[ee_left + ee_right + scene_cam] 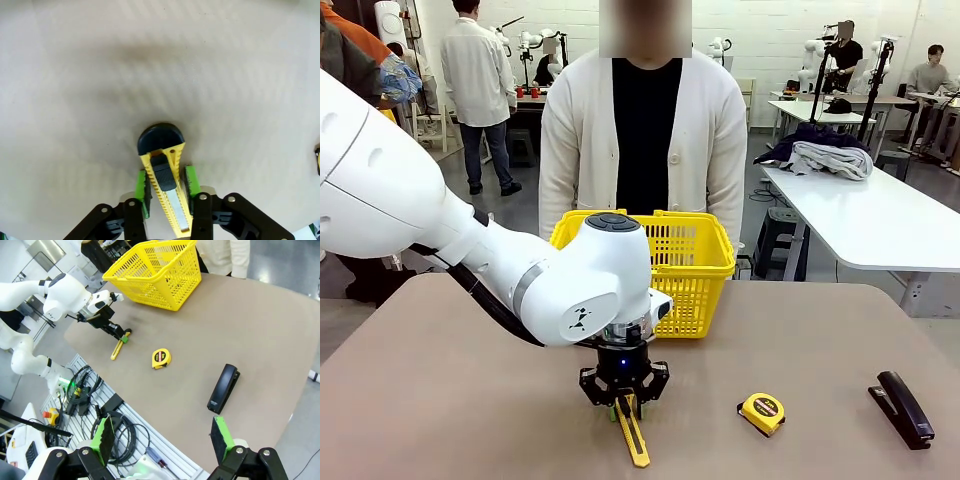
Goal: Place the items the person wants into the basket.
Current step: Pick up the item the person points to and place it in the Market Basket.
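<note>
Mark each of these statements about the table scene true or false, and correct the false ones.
1. The left gripper is shut on the utility knife. True.
2. The utility knife is already inside the basket. False: it lies on the table, in front of the basket.
3. The tape measure lies between the utility knife and the stapler. True.
4. The right gripper is closed on the stapler. False: its jaws are open and hold nothing; the stapler lies apart on the table.
5. The person stands behind the basket. True.
</note>
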Controlling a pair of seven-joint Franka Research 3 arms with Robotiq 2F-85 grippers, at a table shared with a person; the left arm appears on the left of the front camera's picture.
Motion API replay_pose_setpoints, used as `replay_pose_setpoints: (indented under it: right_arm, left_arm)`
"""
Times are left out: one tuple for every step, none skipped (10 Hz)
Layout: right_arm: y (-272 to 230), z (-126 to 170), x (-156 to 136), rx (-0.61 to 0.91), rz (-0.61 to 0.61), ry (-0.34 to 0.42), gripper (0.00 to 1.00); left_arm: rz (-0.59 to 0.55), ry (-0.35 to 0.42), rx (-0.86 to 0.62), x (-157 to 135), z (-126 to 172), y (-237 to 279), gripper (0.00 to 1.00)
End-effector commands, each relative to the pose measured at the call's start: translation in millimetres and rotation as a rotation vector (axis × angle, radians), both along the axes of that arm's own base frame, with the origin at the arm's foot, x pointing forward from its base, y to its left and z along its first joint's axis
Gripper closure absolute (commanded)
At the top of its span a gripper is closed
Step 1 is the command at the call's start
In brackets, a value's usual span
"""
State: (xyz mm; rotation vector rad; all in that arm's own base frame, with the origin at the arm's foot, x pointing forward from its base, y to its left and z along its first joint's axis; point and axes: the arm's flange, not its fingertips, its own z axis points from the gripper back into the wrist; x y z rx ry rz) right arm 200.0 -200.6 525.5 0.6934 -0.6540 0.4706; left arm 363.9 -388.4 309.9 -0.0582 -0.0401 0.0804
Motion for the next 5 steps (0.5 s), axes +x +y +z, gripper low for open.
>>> replay_pose_setpoints:
  right_arm:
    - [0.2, -1.5, 1.0, 0.023, 0.009, -0.019, 0.0]
    - [0.2, -1.5, 1.0, 0.023, 0.009, -0.019, 0.0]
    - [0.2, -1.5, 1.0, 0.023, 0.009, -0.019, 0.0]
    - [0.2, -1.5, 1.0, 0.023, 0.009, -0.019, 0.0]
    - [0.2, -1.5, 1.0, 0.023, 0.009, -0.019, 0.0]
  left_arm:
    - [0.032, -0.009, -0.014, -1.3, -5.2, -5.1, 0.99]
    - [0.033, -0.01, -0.015, -0.7, -4.3, -4.6, 1.0]
    - [0.031, -0.012, -0.016, -0.4, -3.3, -4.1, 1.0]
    - [0.03, -0.012, -0.015, 0.0, -3.0, -3.0, 1.0]
    - [0.022, -0.012, -0.018, 0.6, -0.8, -1.7, 1.0]
